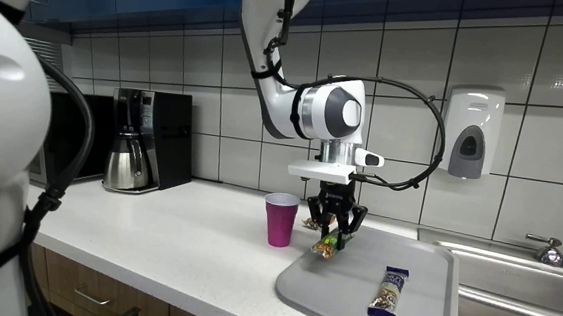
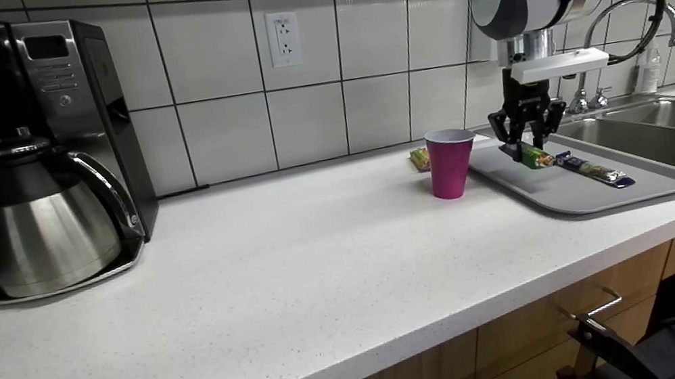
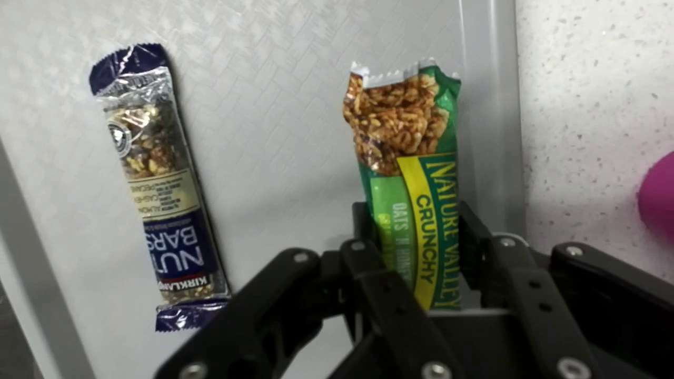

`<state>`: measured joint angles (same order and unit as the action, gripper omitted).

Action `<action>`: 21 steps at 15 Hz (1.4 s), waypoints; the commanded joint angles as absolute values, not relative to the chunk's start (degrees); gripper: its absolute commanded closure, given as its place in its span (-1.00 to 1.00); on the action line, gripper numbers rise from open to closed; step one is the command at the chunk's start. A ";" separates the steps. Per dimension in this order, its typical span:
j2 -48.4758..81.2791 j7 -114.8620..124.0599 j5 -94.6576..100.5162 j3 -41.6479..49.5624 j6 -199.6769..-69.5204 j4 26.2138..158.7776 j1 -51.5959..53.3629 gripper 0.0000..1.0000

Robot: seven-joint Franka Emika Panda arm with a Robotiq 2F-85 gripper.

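Wrist view: my fingers [image 3: 474,242] pinch the green bar [image 3: 413,210] across its narrow width, which should give firm purchase; it's over the tray [image 3: 279,163], but I can't tell whether it touches.

The granola-bar wrapper [image 3: 400,131] looks glossy, the tray [image 3: 279,131] like finely textured plastic.

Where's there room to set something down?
Bare counter lies between the coffee pot and pink cup, and from cup to front edge. Crowded: behind the cup, with a loose bar; beside it, with tray, gripper and green bar.
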<state>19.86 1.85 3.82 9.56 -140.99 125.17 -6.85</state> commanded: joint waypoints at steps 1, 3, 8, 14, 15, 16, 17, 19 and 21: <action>15.60 3.72 4.60 9.38 -141.14 127.09 -5.94 0.71; 14.32 3.76 4.84 9.23 -141.40 127.16 -5.44 0.71; 11.47 3.30 4.75 8.34 -141.88 127.17 -4.11 0.71; 8.78 2.76 4.48 6.91 -143.01 127.34 -3.10 0.71; 8.37 2.80 4.50 6.83 -143.40 127.41 -3.04 0.71; 8.07 2.76 4.53 6.73 -143.59 127.34 -3.06 0.71; 7.70 2.80 4.68 6.62 -143.94 127.44 -2.97 0.71; 7.11 2.44 4.52 6.32 -144.36 127.49 -2.85 0.71; 6.47 2.03 4.15 5.80 -144.90 127.80 -2.63 0.71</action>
<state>9.25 2.01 3.82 6.96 -143.76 125.77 -2.61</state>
